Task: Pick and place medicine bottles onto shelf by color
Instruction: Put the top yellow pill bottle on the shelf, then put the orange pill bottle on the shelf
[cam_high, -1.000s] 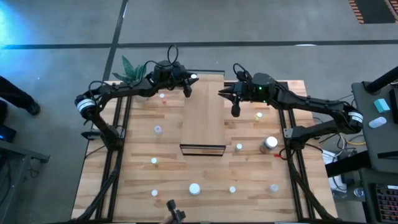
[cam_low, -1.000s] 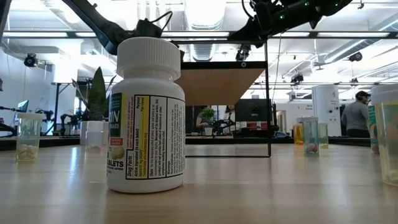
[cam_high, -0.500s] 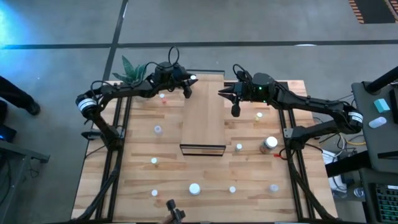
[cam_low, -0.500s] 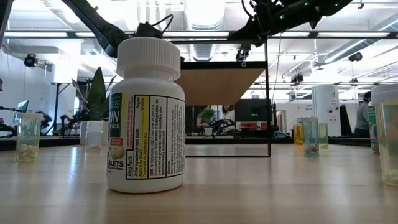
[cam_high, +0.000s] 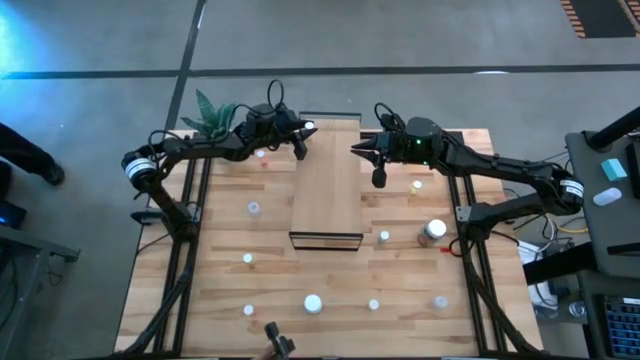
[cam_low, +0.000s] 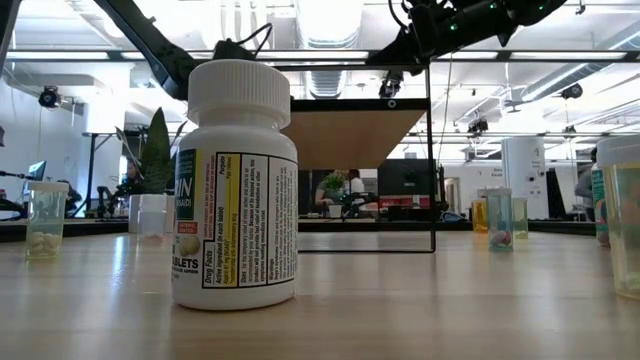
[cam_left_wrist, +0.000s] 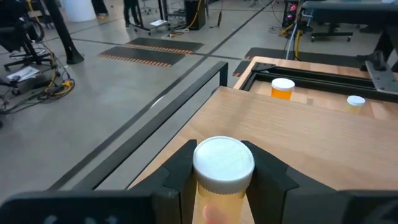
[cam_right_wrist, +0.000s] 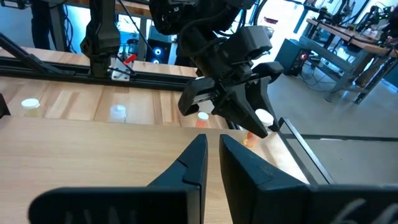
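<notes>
Amber bottle (cam_left_wrist: 222, 180), base cut off, held in left claw (cam_left_wrist: 224, 177).

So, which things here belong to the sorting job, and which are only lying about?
For the job:
- shelf
- amber bottle in left tool
- loose bottles on table, e.g. wide jar

Lying about:
- potted plant
</notes>
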